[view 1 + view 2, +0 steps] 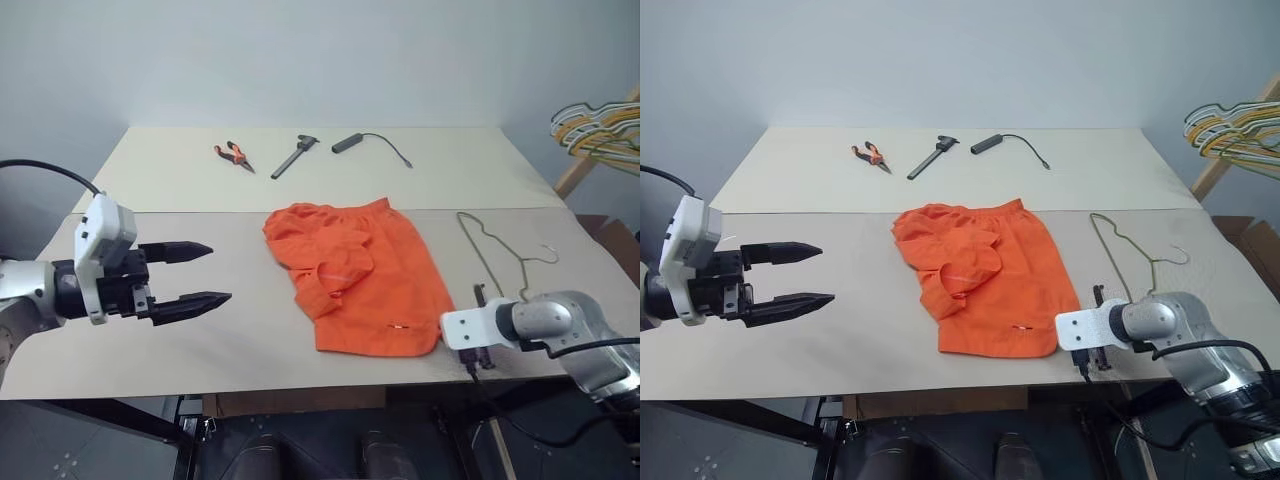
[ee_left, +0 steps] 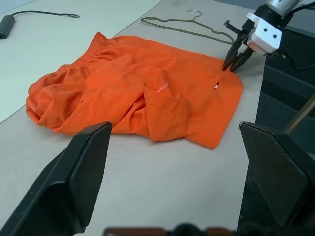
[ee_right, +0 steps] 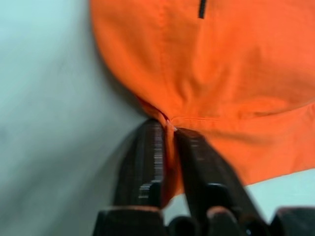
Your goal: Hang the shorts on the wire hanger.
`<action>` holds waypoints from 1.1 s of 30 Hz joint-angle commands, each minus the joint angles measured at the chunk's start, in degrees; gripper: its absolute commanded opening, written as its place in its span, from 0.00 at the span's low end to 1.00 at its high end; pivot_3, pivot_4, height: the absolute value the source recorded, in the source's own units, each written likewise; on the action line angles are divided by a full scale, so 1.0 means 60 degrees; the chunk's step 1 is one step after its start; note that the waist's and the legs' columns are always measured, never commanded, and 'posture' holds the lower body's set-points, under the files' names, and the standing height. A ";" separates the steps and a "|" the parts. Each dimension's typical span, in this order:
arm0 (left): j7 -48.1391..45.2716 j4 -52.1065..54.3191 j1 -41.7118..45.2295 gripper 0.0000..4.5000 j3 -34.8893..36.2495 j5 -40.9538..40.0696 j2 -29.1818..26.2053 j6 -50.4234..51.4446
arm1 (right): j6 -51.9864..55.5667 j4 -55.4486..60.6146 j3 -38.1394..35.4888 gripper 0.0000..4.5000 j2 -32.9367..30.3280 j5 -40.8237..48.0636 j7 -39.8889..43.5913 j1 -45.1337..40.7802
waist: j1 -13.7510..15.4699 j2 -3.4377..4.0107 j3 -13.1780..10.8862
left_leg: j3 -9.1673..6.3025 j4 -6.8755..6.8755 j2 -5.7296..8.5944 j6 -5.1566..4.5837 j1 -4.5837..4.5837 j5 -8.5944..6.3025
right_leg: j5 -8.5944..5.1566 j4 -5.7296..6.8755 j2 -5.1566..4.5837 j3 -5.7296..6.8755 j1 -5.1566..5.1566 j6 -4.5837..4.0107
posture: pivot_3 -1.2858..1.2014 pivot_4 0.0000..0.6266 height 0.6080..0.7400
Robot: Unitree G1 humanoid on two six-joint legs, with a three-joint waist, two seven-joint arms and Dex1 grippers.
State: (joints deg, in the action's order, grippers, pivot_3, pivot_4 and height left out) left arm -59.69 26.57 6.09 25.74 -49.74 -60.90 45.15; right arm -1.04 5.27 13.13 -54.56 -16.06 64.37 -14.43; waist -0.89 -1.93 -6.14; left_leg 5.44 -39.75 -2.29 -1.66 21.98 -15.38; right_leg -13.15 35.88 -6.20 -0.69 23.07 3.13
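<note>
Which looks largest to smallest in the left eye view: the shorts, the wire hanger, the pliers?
1. The shorts, by far the widest patch.
2. The wire hanger, long but thin.
3. The pliers, smallest, though they lie farther from the camera, which shrinks them.

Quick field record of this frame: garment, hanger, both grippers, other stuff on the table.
shorts: crumpled flat on the table
wire hanger: flat on the table, beside the shorts, untouched
right gripper: shut, pinching the shorts' hem edge
left gripper: open, above the table, apart from the shorts
far side: pliers, black tool, cable
</note>
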 commanded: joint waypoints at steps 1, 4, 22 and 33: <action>0.0033 0.0143 0.0099 1.00 0.0176 -0.0111 -0.0004 -0.0080 | 0.1389 0.0714 0.0179 0.01 0.0559 0.0420 0.0331 -0.0270 | 0.0009 0.0001 -0.0001 | 0.0001 0.0001 -0.0007 0.0003 0.0001 0.0002 | 0.0001 0.0002 0.0009 0.0000 0.0003 0.0001 | 0.53 0.16 1.00; 0.0051 0.0053 0.0223 1.00 0.0029 -0.0037 0.0021 -0.0153 | 0.2827 0.1221 0.0293 0.01 0.1359 0.0795 0.0437 -0.0629 | 0.0016 0.0003 -0.0002 | 0.0004 0.0005 -0.0023 0.0008 0.0010 0.0003 | -0.0004 0.0007 0.0029 0.0004 0.0013 -0.0010 | 0.53 0.16 1.00; -0.0189 -0.0542 0.0944 1.00 -0.0715 0.0540 -0.0005 -0.0549 | 0.5865 0.0146 0.2049 0.01 0.6012 0.0577 -0.2444 -0.3578 | 0.0042 0.0021 -0.0013 | 0.0015 0.0003 -0.0088 0.0096 0.0127 -0.0009 | -0.0020 0.0052 0.0114 0.0007 0.0162 -0.0070 | 0.52 0.16 1.00; -0.0060 -0.0186 0.1480 1.00 -0.2175 0.1145 0.0499 -0.0840 | 0.6319 0.3279 0.1159 0.63 0.2718 0.2912 0.0586 -0.2568 | 0.0042 0.0025 -0.0016 | 0.0009 0.0000 -0.0091 0.0091 0.0178 -0.0012 | -0.0018 0.0031 0.0118 0.0021 0.0193 -0.0069 | 0.51 0.16 1.00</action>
State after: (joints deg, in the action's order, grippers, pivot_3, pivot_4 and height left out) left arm -60.53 23.35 13.50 14.62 -44.05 -58.18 41.48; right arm 36.23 20.78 23.52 -36.55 -1.72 65.51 -29.71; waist -0.64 -1.78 -6.23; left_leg 5.49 -39.75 -2.83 -1.12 23.04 -15.46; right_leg -13.25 36.07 -5.49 -0.57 24.21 2.72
